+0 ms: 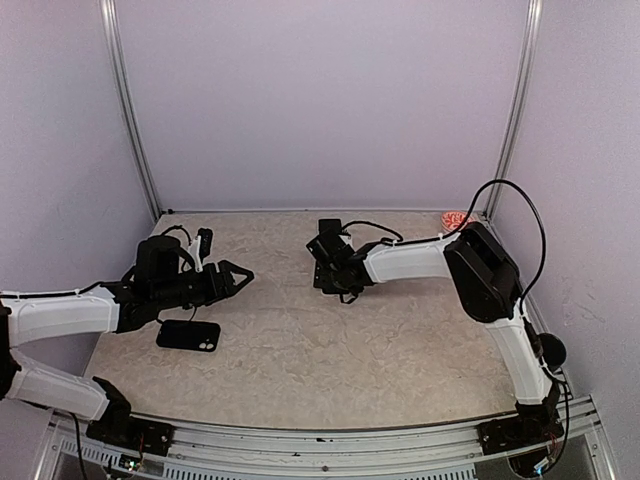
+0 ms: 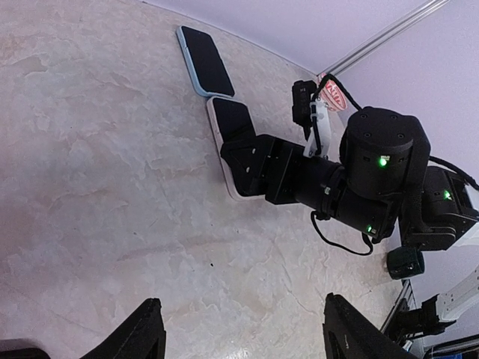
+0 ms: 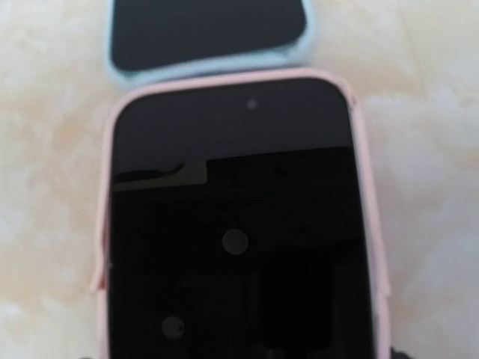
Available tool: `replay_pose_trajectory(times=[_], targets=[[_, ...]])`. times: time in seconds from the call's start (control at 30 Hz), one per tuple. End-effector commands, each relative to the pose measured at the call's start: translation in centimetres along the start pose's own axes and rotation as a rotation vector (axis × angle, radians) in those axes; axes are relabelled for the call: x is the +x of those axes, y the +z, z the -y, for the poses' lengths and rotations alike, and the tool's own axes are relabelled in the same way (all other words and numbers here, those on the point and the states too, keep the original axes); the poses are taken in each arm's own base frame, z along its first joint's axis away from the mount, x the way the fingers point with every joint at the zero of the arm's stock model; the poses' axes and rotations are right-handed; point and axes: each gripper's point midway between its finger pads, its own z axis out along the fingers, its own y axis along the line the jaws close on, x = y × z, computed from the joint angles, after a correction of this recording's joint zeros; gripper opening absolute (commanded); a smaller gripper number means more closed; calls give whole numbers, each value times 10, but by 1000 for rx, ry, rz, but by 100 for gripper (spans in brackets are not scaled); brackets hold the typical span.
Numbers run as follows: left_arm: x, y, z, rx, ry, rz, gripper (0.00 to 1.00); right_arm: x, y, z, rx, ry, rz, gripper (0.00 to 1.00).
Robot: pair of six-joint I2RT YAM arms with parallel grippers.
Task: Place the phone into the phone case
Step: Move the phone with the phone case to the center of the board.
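- The left gripper (image 1: 240,272) hangs above the counter (image 1: 330,350) with its jaws spread wide and nothing between them; the left wrist view shows only bare marbled surface in the gap.
- The right gripper (image 2: 241,157) is down low over the phone (image 3: 232,224), its dark fingers at the phone's two long sides. Its jaws are parted about as wide as the phone; I cannot tell whether they grip anything.
- The phone lies flat, screen up, near the middle of the counter toward the back wall. A pink case (image 3: 232,75) shows as a rim around its top and both long sides.
- Just beyond the phone's far end, almost touching it, lies a blue-cased phone (image 3: 206,30), also screen up.
- Below the left arm, well apart from both, a black phone-shaped slab (image 1: 188,335) lies flat with small lens rings at one end.
- A red-and-white object (image 1: 457,218) sits in the far right corner.
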Motion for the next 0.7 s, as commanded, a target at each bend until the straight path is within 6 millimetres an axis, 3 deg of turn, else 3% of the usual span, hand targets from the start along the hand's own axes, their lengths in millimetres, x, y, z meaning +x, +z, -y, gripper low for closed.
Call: replay_pose_trajectory(times=[0.0,0.27,0.5,0.57,0.67], targets=[[-6,-4,3,21,7,26,71,40,-16,14,55,-79,-103,67],[-6,-4,2,17,8,29,71,37,-26,16,30,-91,-91,71],[-6,-4,2,17,4,27,71,36,-21,12,19,-126,-105,94],[-7,-5,3,13,7,29,71,21,-29,9,-7,-126,-79,99],[-8,-6,3,6,11,30,71,-12,-56,0,-85,-156,-22,99]])
